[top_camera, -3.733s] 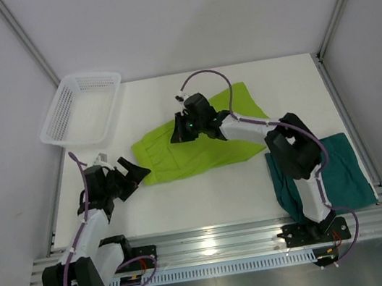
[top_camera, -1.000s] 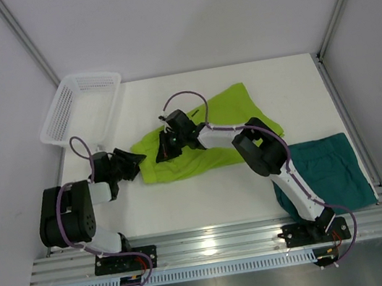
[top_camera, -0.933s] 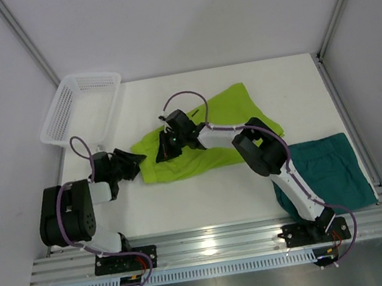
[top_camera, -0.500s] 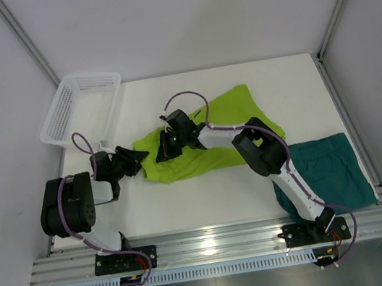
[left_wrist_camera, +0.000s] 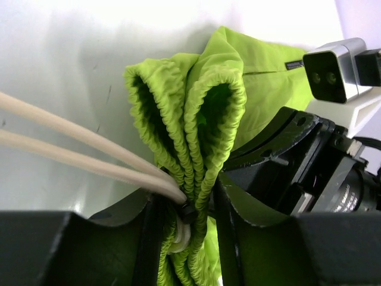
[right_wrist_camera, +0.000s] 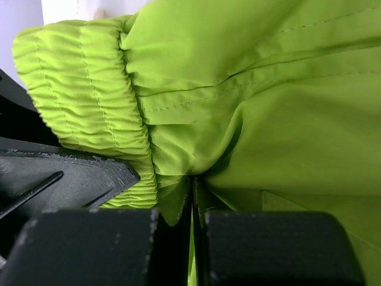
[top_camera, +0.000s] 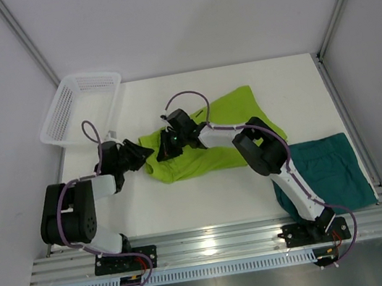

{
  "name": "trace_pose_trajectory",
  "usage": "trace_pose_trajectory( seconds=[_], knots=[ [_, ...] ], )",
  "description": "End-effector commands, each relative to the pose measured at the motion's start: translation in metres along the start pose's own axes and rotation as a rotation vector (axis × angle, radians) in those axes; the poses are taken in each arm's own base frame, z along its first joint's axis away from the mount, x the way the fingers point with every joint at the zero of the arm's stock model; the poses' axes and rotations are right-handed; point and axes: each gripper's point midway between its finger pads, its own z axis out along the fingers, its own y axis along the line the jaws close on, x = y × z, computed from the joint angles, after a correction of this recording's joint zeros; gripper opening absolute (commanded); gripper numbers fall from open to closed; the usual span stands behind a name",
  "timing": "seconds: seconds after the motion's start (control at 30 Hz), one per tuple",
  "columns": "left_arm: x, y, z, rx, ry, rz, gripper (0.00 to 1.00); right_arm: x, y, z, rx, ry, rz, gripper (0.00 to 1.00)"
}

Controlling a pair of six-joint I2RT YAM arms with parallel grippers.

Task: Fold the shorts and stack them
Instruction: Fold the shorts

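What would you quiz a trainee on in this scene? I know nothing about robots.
1. True or false: the teal shorts lie in the white basket.
2. Which hand grips the lime shorts? A) left hand only B) right hand only C) both
3. Which part of the lime shorts does the left hand pinch?
Key: 1 false, they lie on the table. 2 C. 3 The gathered elastic waistband.
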Motion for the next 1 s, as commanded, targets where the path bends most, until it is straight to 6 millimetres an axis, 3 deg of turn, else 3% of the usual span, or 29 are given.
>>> trace_pose_trajectory(
  seconds=[0.0,0.3,0.57,0.8,0.9,0.97],
  knots=[
    [0.003,-0.02,0.003,-0.018,0.039,0.104,0.41,0.023,0.002,0.011,-0.025,0.06,0.004,0.0],
    [0.016,-0.007,0.012,-0.172,0.122,0.145,0.49,0.023,0.002,0.008,-0.026,0.06,0.005,0.0],
    [0.021,-0.009,0.005,-0.167,0.117,0.174,0.44,0.019,-0.001,0.007,-0.034,0.042,0.018,0.0],
    [0.028,-0.009,-0.002,-0.142,0.128,0.189,0.46,0.02,-0.003,0.008,-0.039,0.04,0.031,0.0],
    [0.028,-0.01,-0.002,-0.133,0.123,0.192,0.37,0.02,-0.003,0.009,-0.042,0.039,0.035,0.0],
    [0.029,-0.011,0.001,-0.129,0.135,0.191,0.22,0.021,-0.002,0.01,-0.047,0.04,0.036,0.0]
  ],
)
